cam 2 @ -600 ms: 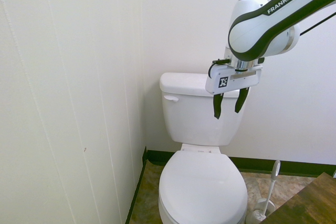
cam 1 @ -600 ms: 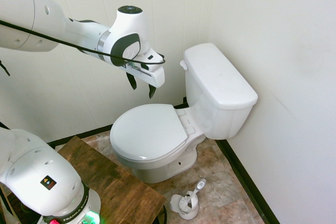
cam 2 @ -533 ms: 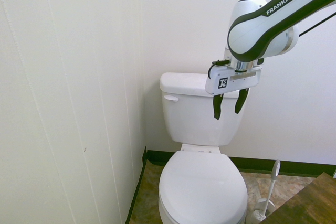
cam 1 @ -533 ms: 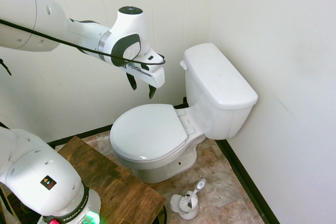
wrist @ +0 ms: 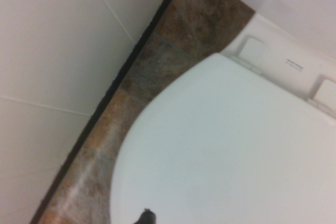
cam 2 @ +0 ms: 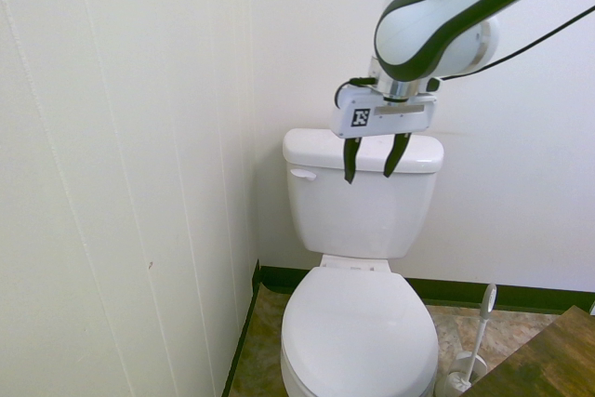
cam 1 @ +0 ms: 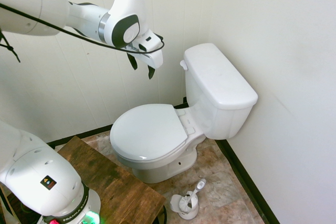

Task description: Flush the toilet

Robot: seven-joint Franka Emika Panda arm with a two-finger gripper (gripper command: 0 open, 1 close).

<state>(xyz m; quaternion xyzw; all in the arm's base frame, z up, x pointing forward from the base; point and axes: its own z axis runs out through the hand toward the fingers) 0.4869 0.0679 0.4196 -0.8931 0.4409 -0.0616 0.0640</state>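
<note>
Below our gripper (cam 1: 142, 65), whose two dark fingers hang spread apart and empty, we see the toilet (cam 1: 173, 129) on the tiled floor (cam 1: 220, 177) with its seat lid shut. Farther back, the flush lever (cam 2: 302, 174) sits on the tank front, lower than the fingertips. Since a moment ago we have risen and shifted toward the lever's side.

Toilet-brush holder (cam 1: 185, 204) with brush on tiled floor (cam 1: 220, 182); wooden board (cam 1: 110, 179) nearby.
</note>
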